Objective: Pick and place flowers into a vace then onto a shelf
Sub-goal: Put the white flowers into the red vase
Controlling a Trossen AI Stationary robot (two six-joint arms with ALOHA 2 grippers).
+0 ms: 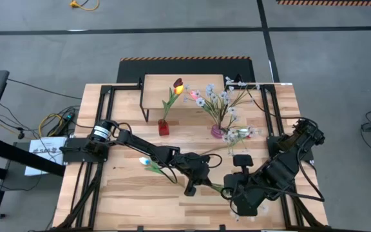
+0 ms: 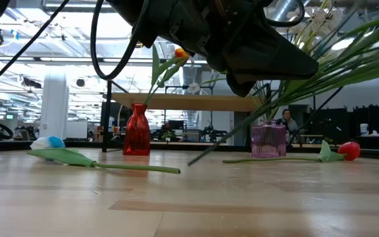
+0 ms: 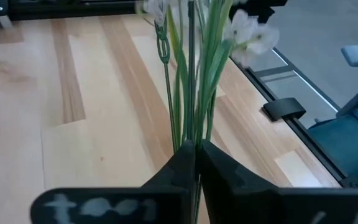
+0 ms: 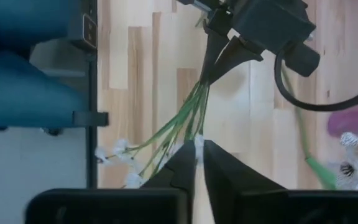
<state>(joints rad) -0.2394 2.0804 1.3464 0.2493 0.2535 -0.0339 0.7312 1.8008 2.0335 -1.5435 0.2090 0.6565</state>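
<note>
The high view looks straight down on the whole tabletop (image 1: 127, 193). The low view sits at tabletop level, facing the room. Each wrist view peers closely along its pincer; both share the held spray.

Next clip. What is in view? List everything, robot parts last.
table: one, light wood slats
shelf: one, light wood, at the far edge
red vase: one, in front of the shelf
orange tulip: one, in the red vase
pink vase: one, right of the red vase
white sprays: several, in the pink vase
pale-headed flower: one, lying on the table
red tulip: one, lying on the table
held spray: one, green stems, white blossoms
person: one, far behind the table
left pincer: shut on the held spray
right pincer: shut on the same stems
</note>
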